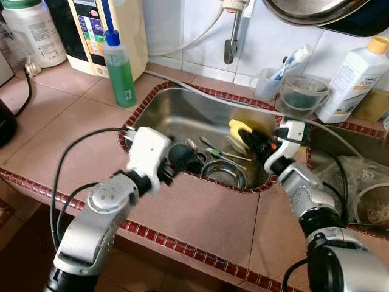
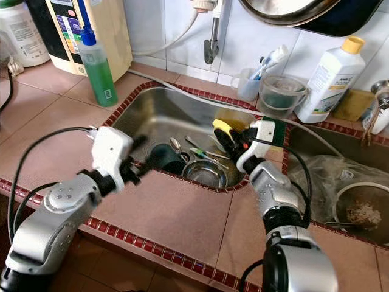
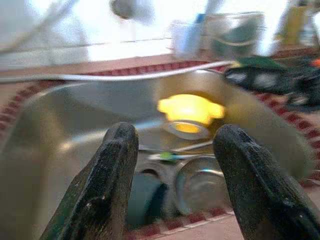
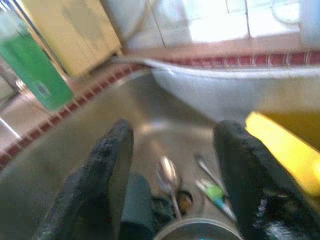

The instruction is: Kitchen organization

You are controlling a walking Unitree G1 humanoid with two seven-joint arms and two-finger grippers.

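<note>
My left tool [image 1: 176,163], fingers [image 3: 107,185] spread and holding nothing, hangs at the near rim of the steel sink [image 1: 176,112], just above a dark cup [image 1: 188,159]. My right tool [image 2: 226,139], fingers [image 4: 245,175] likewise spread and holding nothing, reaches over the sink's right rim beside a yellow two-handled bowl. In the basin lie a small steel bowl [image 1: 223,173] and spoons [image 2: 176,145]. A green bottle [image 1: 119,70] stands on the tiled bench [image 1: 67,140] left of the sink.
</note>
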